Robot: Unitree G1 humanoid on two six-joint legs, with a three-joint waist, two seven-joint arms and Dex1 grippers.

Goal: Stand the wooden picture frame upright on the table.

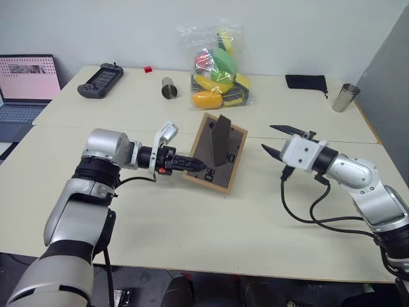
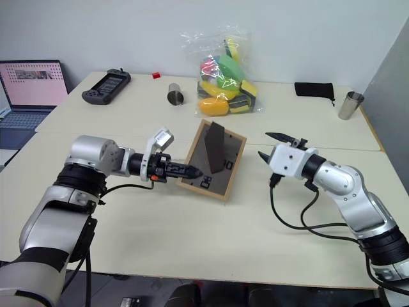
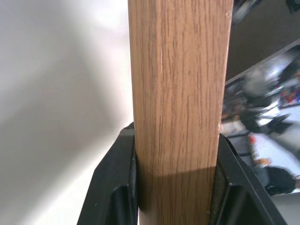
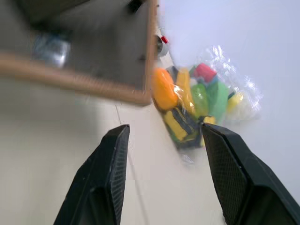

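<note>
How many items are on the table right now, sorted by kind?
Picture frames: 1, wooden picture frame, held by the left gripper
Metal cups: 2
Bags of toys: 1
Handheld consoles: 1
Black pouches: 1
Small red pieces: 1
Total: 7

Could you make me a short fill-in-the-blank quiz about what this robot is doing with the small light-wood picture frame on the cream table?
1. The small light-wood picture frame is clamped at its edge by the robot's ____ gripper.
2. The right gripper holds nothing, and its two black fingers stand ____.
3. The frame's dark back panel, with its fold-out ____, faces the camera.
4. Behind the frame on the cream-beige table lies a clear plastic ____ of colourful toys.

Missing words: left; open; stand; bag
</note>
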